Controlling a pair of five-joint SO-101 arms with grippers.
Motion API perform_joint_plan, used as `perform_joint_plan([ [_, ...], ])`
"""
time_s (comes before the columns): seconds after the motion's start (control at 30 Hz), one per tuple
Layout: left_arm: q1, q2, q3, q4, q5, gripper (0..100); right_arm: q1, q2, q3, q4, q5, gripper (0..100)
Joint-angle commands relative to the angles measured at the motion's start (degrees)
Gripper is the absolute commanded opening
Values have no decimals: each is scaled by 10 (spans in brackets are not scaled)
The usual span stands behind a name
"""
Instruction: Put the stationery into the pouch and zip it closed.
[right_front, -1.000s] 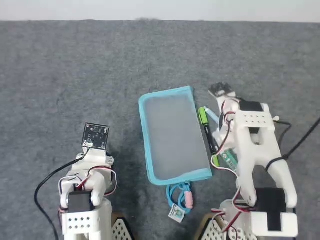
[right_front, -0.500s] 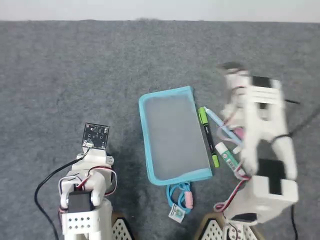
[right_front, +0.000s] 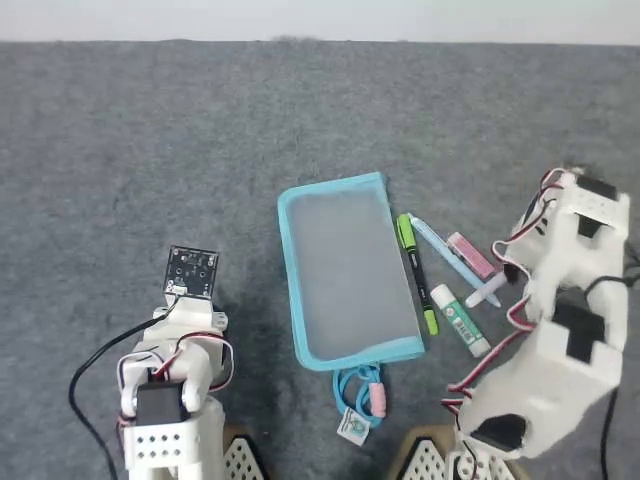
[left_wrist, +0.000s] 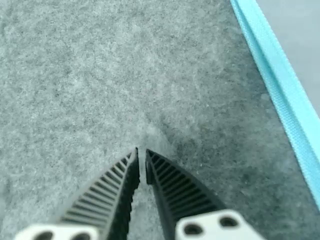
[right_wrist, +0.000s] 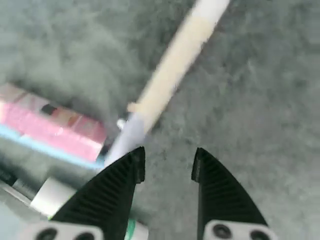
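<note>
Grey felt surface (right_front: 150, 130) carried everything. Pouch (right_front: 345, 270), blue trim with a frosted panel, lay flat mid-surface between the two arms, its long axis running away from the bases. The left wrist view caught its blue edge (left_wrist: 280, 95).

Right arm (right_front: 560, 340) sat on the far side of the stationery from the pouch, reaching forward and to the right from its base. Left arm (right_front: 170, 390) sat well apart from the pouch on the other side.

Left end effector (left_wrist: 141, 152): jaws closed, tips almost touching, nothing between them, low over bare felt. Right end effector (right_wrist: 167, 160): jaws parted, empty, hovering just beside the white pen (right_wrist: 175, 70). One finger (right_wrist: 117, 182) overlapped the pen's end in the wrist view; contact couldn't be confirmed.

All stationery was outside the pouch, clustered on the surface on its right-arm side:
- green-and-black marker (right_front: 416, 272), right along the pouch edge
- light blue pen (right_front: 440, 250), next out, angled
- glue stick (right_front: 460, 320), white with a green label, near the pouch's near corner
- white pen (right_front: 487, 291), lying across the blue pen's end
- pink eraser (right_front: 470, 256), against the blue pen

Blue cord (right_front: 350, 385) hung off the pouch's near end with a pink charm (right_front: 378, 398) and a small tag (right_front: 352, 425). Zip state couldn't be read from these views.
</note>
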Motion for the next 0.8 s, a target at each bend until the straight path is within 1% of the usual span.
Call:
perform_joint_plan([
  [0.0, -4, 3, -3, 3, -7, 19, -6, 17, -24, -31, -8, 150],
  [0.07, -4, 3, -3, 3, -7, 19, -1, 24, -25, -38, -8, 120],
  [0.13, -4, 3, -3, 3, -7, 19, 10, 23, -27, -43, -2, 48],
  [0.17, -4, 3, -3, 3, -7, 19, 15, 20, -37, -44, 6, 10],
  [0.2, -4, 3, -3, 3, -7, 19, 24, 15, -46, -44, 26, 2],
  [0.27, -4, 3, -3, 3, -7, 19, 54, 5, -62, -38, 77, 17],
  [0.37, -4, 3, -3, 3, -7, 19, 99, -12, -97, -27, 159, 7],
  [0.5, -4, 3, -3, 3, -7, 19, 143, -15, -156, 23, 311, 7],
  [0.57, -4, 3, -3, 3, -7, 19, 165, -9, -185, 49, 366, 7],
  [0.6, -4, 3, -3, 3, -7, 19, 174, -5, -197, 54, 363, 7],
  [0.67, -4, 3, -3, 3, -7, 19, 177, 5, -208, 58, 314, 9],
  [0.77, -4, 3, -3, 3, -7, 19, 146, 15, -208, 72, 247, 11],
])
